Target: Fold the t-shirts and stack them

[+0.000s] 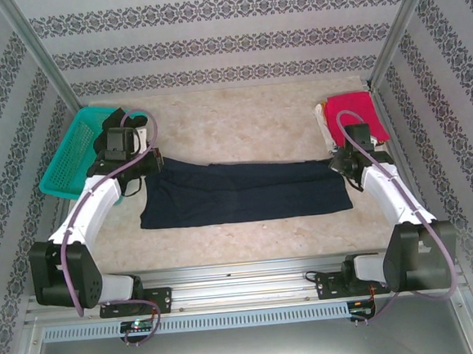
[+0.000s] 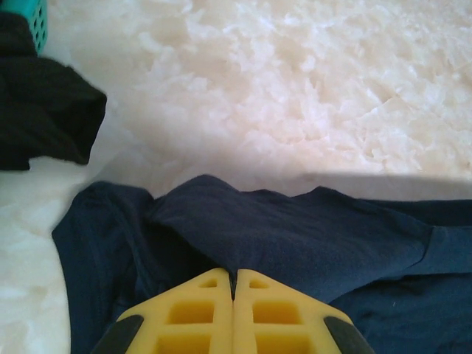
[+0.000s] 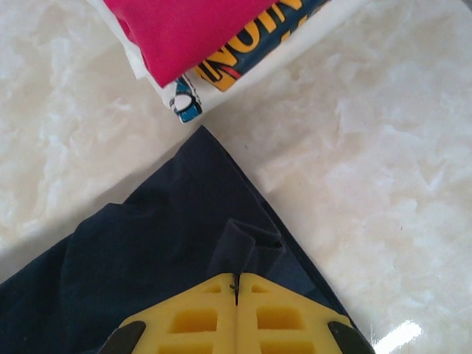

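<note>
Left gripper [image 2: 234, 276], right gripper [image 3: 236, 280], pinching navy t-shirt [image 1: 246, 193]

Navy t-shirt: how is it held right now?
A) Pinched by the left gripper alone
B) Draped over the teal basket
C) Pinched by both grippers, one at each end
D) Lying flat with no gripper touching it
C: the left gripper is shut on a raised fold of the navy t-shirt at its left end, and the right gripper is shut on a tuck of cloth near its right corner.
</note>
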`<control>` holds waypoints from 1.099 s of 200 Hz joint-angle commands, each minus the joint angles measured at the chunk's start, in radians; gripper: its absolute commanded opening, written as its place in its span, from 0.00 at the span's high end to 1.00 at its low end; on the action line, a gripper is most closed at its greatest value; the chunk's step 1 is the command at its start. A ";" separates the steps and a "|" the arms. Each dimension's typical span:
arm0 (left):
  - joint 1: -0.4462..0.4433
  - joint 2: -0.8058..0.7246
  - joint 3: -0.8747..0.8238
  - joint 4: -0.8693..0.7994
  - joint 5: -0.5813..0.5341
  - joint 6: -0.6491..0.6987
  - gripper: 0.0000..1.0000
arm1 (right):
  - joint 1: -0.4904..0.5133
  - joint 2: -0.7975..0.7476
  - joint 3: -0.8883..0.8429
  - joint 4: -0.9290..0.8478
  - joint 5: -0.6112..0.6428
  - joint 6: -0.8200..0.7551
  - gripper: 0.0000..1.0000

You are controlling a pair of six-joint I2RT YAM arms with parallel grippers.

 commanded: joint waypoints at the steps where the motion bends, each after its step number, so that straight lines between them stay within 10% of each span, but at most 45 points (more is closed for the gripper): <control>1: 0.015 -0.044 -0.025 -0.010 -0.016 -0.032 1.00 | -0.010 0.023 0.043 -0.037 0.023 0.015 1.00; 220: 0.015 -0.211 -0.292 -0.132 -0.104 -0.099 1.00 | -0.012 0.115 -0.025 -0.015 -0.048 0.031 1.00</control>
